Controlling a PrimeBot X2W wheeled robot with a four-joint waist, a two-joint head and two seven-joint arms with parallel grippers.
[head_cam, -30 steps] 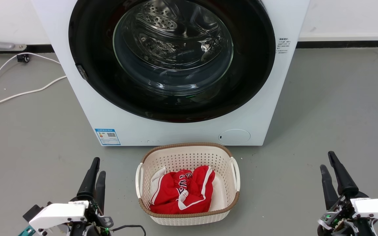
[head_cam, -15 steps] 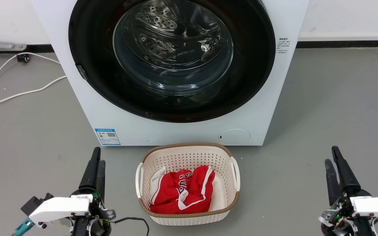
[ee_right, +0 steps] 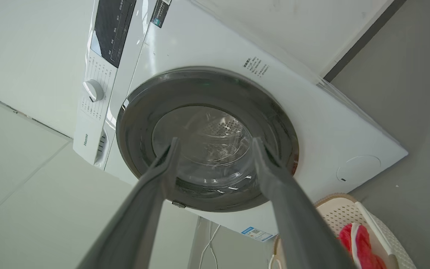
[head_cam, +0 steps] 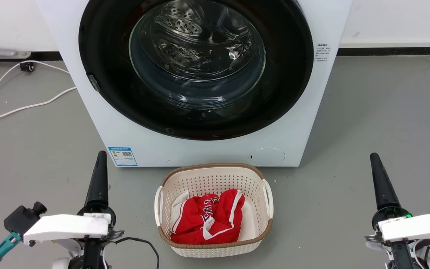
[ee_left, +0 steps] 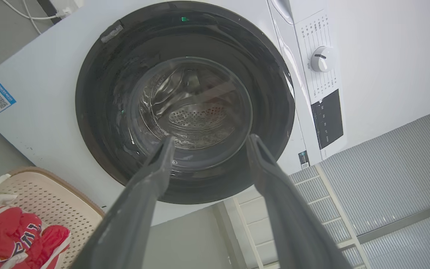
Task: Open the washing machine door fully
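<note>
Two tapered dark tools, left tool (head_cam: 100, 158) and right tool (head_cam: 374, 160), gaped empty facing the shut, glossy round black washing machine door (head_cam: 196, 63).

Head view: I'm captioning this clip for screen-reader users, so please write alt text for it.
A white washing machine stands with its round black washing machine door closed. On the grey floor before it sits a cream laundry basket holding a red garment, flanked by the left gripper and right gripper, pointing toward the machine.
</note>
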